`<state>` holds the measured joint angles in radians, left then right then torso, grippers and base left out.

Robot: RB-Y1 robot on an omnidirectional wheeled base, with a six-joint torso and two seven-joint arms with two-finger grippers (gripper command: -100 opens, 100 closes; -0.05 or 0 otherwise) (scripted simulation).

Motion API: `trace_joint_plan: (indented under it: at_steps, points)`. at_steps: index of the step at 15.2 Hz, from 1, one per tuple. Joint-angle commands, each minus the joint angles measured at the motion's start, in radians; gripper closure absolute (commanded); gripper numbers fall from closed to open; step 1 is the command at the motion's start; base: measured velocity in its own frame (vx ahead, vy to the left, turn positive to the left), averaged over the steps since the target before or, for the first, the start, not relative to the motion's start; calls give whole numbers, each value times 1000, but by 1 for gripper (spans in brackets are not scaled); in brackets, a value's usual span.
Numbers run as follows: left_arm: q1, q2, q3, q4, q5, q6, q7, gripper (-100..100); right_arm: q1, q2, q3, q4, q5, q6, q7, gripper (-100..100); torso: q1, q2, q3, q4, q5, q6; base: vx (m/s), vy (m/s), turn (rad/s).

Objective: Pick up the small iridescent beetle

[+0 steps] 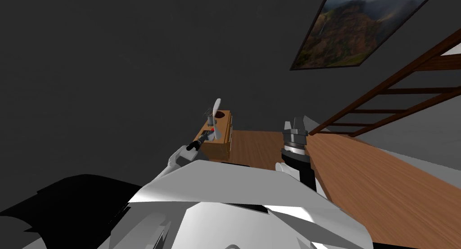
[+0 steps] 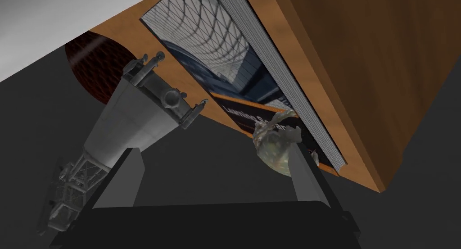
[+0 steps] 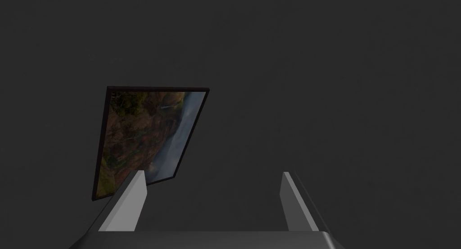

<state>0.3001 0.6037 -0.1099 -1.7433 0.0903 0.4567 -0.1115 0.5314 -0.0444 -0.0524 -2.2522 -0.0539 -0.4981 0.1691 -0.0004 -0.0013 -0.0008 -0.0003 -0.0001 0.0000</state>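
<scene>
The beetle (image 2: 273, 148) is small, pale and shimmery. It lies on a book (image 2: 216, 61) that rests on a small wooden cabinet (image 1: 217, 140). My left gripper (image 2: 216, 167) is open right at it. The beetle sits just inside one finger (image 2: 306, 181), which covers part of it, while the other finger (image 2: 128, 174) stands well away. From the head camera the left gripper (image 1: 215, 121) hovers over the cabinet top. My right gripper (image 1: 295, 124) is raised beside the cabinet, open with nothing in it (image 3: 211, 192).
A grey tapered metal object (image 2: 135, 111) lies beyond one of the left gripper's fingers, on the side away from the beetle. The cabinet top has a dark round patch (image 2: 88, 73). A wooden floor (image 1: 387, 187) and a stair rail (image 1: 396, 102) lie to the right, below a dark wall.
</scene>
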Motion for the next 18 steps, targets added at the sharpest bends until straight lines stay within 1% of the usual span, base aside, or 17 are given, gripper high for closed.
trace_joint_plan:
  at_steps: [1,2,3,4,5,6,8,9,13,14,15,18]
  points:
    - [-15,18,-2,34,3,41,-4,-100,0,0,0,0,0,0,0,0,0,0,0,0,0,0,14,-8,-42]
    - [-15,18,-2,34,3,41,-4,-100,0,0,0,0,0,0,0,0,0,0,0,0,0,0,12,-7,-43]
    - [-22,27,-3,53,3,67,-7,-100,0,0,0,0,0,0,0,0,0,0,0,0,0,0,11,-8,-57]
    - [-22,27,-3,53,3,67,-7,-100,0,0,0,0,0,0,0,0,0,0,0,0,0,0,9,-6,-43]
    - [-29,36,-3,70,3,92,-10,-100,0,0,0,0,0,0,0,0,0,0,0,0,0,0,13,-6,-44]
    - [-29,36,-3,70,3,92,-10,-100,0,0,0,0,0,0,0,0,0,0,0,0,0,0,13,-5,-34]
    - [-42,51,-4,101,3,135,-15,-100,0,0,0,0,0,0,0,0,0,0,0,0,0,0,14,-8,-55]
    - [-42,51,-4,101,3,135,-15,-100,0,0,0,0,0,0,0,0,0,0,0,0,0,0,15,-6,-47]
    - [-67,76,-3,146,2,201,-23,-100,0,0,0,0,0,0,0,0,-1,0,0,0,0,0,22,-14,-60]
    - [-60,67,-4,129,1,184,-20,-100,0,0,0,0,0,0,0,0,-1,-1,0,0,0,0,19,-11,-27]
    - [-72,56,-3,167,-7,168,-23,-100,0,0,0,0,0,0,0,0,-1,0,0,0,0,0,19,5,-29]
    - [-81,43,-2,201,-15,146,-24,-100,0,0,0,0,0,0,0,0,2,-1,0,0,0,0,28,25,-43]
